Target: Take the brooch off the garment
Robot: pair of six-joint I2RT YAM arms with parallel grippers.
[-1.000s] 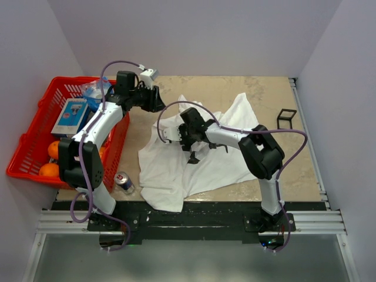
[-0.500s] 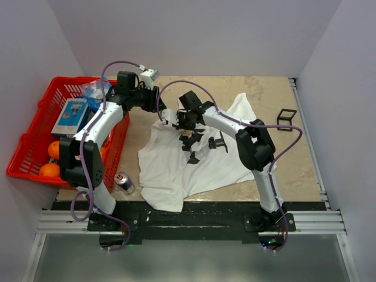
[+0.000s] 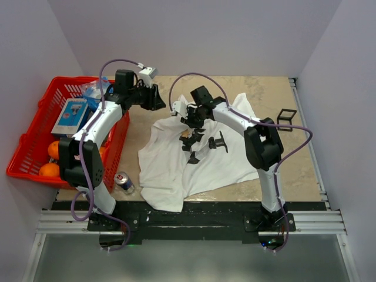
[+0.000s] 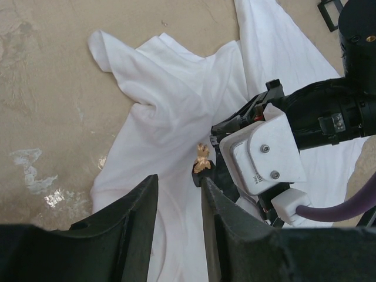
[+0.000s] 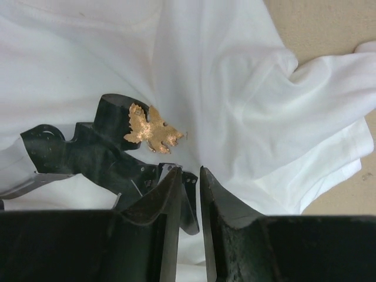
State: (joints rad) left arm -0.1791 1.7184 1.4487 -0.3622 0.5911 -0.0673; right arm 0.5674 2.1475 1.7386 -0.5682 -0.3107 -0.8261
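- Plain pale walls [image 3: 194, 35] close in the table on three sides.
- The table [image 3: 264, 94] has a mottled beige top, scuffed and blotched.
- The garment [image 3: 164, 164] is a white T-shirt lying crumpled across the middle of the table, with a black print [image 3: 202, 141] on its front.
- A red mesh basket [image 3: 67, 80] sits at the left edge of the table.
- The left arm [image 3: 100, 123] reaches over the basket; the left gripper [image 4: 179, 182] hangs above the shirt's upper left part, fingers apart with nothing between them.
- The right arm [image 3: 247, 126] bends across the shirt; the right gripper [image 5: 189, 170] has its fingers slightly apart and opening, just above the garment, with nothing clearly held between them.
- A blue box [image 3: 70, 116] in the basket bears a picture; its lettering is too small to read.
- Two oranges [image 3: 50, 170] lie in the basket's near corner.
- A blue and silver can [image 3: 123, 182] lies beside the basket; its label is unreadable.
- A small black frame [image 3: 286, 117] stands near the right edge.
- The brooch [image 5: 151, 132], a tiny golden leaf-like piece, sits on the shirt at the print's upper edge, just beside the right fingertips but not touching them.
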